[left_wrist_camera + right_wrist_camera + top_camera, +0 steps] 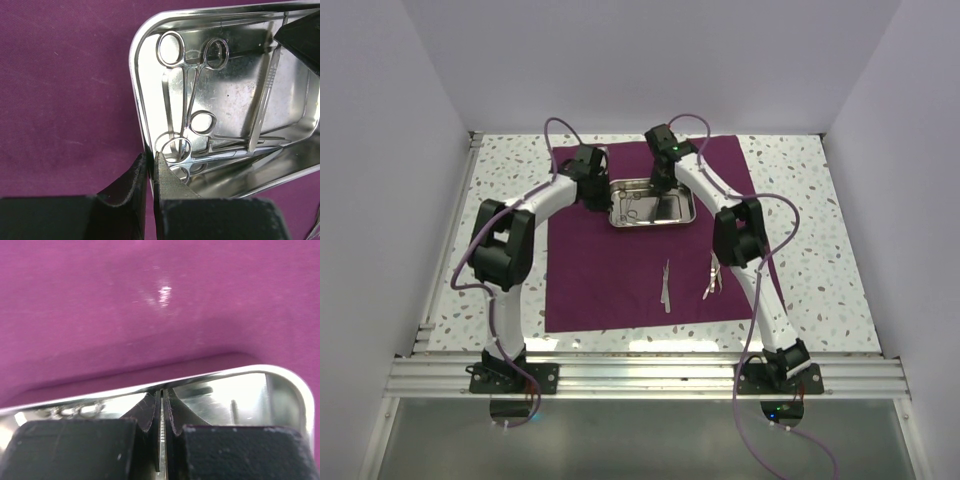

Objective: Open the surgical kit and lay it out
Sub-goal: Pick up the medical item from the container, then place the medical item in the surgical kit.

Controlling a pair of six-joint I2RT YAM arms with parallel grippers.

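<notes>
Left hand (150, 159) pinches the tray (134, 75) by its rim. Right hand (162, 397) is pressed onto thin ridged tweezers (267, 82) inside it. The shiny steel tray holds ring-handled forceps (192, 85) and sits on the far half of the flat purple cloth (610, 280).

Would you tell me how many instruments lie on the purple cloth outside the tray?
At least 3: two slim instruments near the purple cloth's front middle, a third instrument right of them. More lie in the steel tray; arms may hide others.
</notes>
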